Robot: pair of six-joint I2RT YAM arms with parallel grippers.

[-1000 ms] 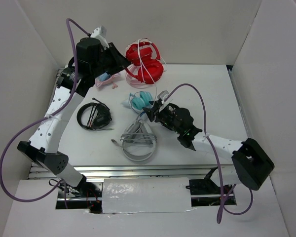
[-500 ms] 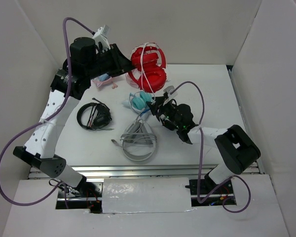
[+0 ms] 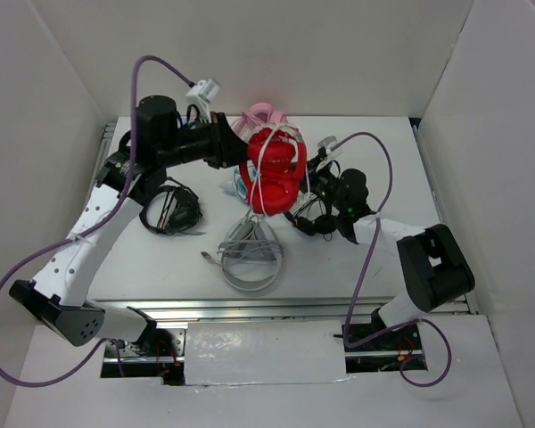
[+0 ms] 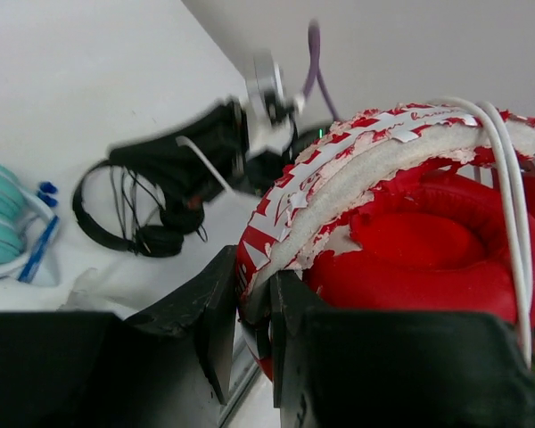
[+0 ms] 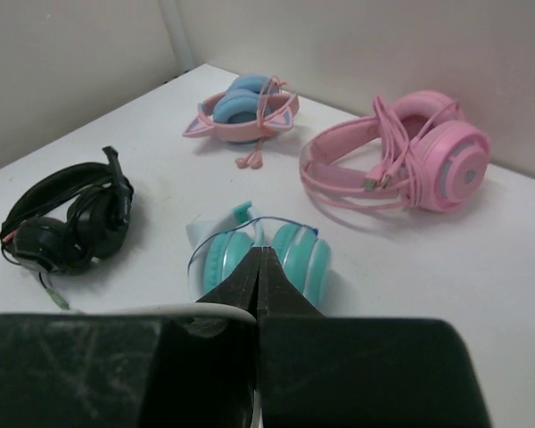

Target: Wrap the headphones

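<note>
Left end effector [image 4: 254, 303]: clenched on the red headband of the headphones [image 3: 272, 169], where the padding is flaking white.
Right end effector [image 5: 260, 272]: jaws pressed together, pinching the white cable [image 5: 187, 312], which comes in from its left.
Headphones: gripped by the left end effector, raised off the counter [image 3: 383, 160], between the two end effectors; the cable is looped over the cups.
Teal headphones [image 5: 290, 254]: on the counter just ahead of the right end effector.
Black headset [image 5: 67, 218]: ahead and left of the right end effector.
Pink headphones [image 5: 428, 160]: farther ahead, to its right.
Blue cat-ear headphones [image 5: 241, 107]: farthest ahead of it, near the wall.
Grey headphones [image 3: 250, 254]: on the counter, nearer the arm bases than either end effector.
</note>
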